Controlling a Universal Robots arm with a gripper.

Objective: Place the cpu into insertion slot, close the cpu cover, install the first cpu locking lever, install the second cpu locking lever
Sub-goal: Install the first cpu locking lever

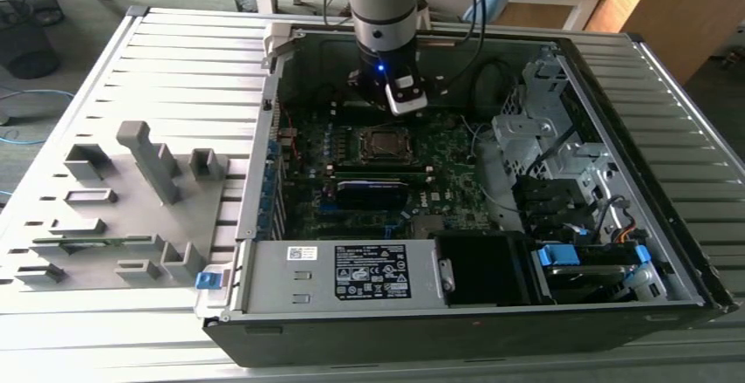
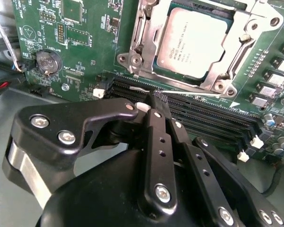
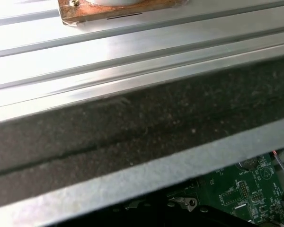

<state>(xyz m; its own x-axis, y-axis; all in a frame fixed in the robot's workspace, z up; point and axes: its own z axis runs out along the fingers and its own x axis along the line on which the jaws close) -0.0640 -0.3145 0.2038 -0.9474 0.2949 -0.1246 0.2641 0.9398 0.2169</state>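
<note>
Gripper (image 2: 157, 100), fingers pressed together on nothing, hangs just over the memory slots (image 2: 203, 113). The cpu (image 2: 195, 41) lies in its socket, cpu cover (image 2: 149, 38) framing it, at six o'clock of the gripper in the exterior view.

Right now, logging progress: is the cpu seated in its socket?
Yes, in the second wrist view the cpu lies flat within the socket.

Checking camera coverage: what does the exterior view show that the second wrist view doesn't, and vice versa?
Exterior view: the open case, its power supply, grey fixture blocks beside it. Second wrist view: the cover lying around the cpu, a coin battery. Both: the gripper over the green board, near the cpu.
</note>
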